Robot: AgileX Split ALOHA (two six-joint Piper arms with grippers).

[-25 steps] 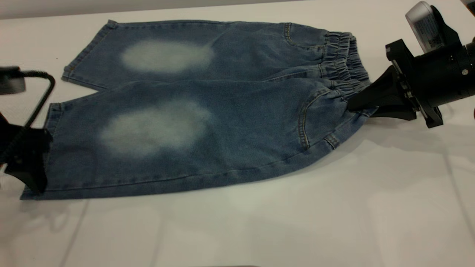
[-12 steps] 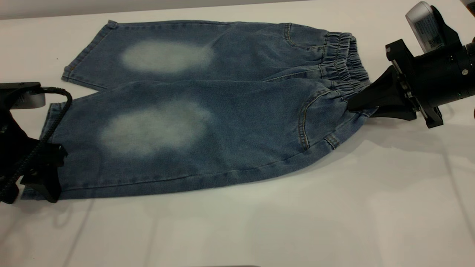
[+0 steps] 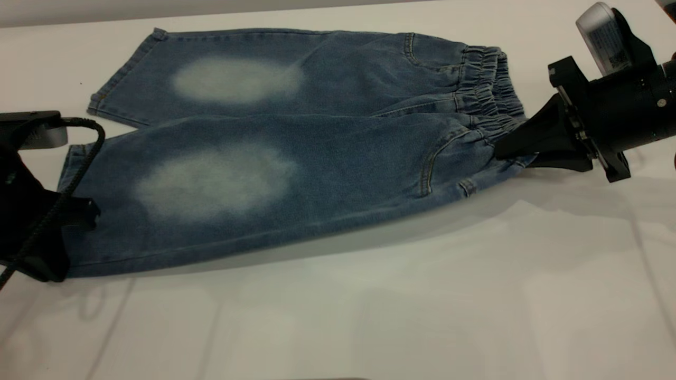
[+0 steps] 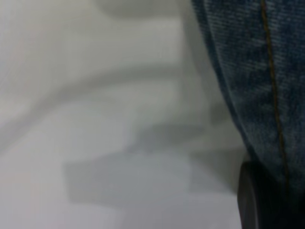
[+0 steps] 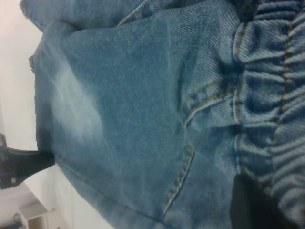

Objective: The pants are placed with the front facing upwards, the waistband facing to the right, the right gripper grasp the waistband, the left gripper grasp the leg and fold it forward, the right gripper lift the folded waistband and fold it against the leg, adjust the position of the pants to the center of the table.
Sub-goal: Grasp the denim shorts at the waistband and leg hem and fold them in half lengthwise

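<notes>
The pants (image 3: 296, 153) lie flat on the white table (image 3: 422, 306), front up, waistband (image 3: 488, 89) to the right, legs to the left, sitting toward the far-left part of the tabletop, not centred. Near leg's lower edge now rides up off the surface w/ a strip of shadow under it; half a sec ago that hem line lay lower and flatter, but the left gripper hasn't started the lift yet.

The right gripper (image 3: 501, 153) is pinched on the near corner of the waistband, wedge fingers pressed together on the gathered denim, same spot as a sec ago. The left gripper (image 3: 58, 237) has come in over the near leg's cuff and looks clamped on it (the wrist cam shows only denim edge beside one dark finger (image 4: 250, 200), so the pinch itself is a judgement, not seen outright).

Both ends seem held, so the fwd fold of the near half onto the far half can begin. Waistband-to-leg fold and centring not yet done.
</notes>
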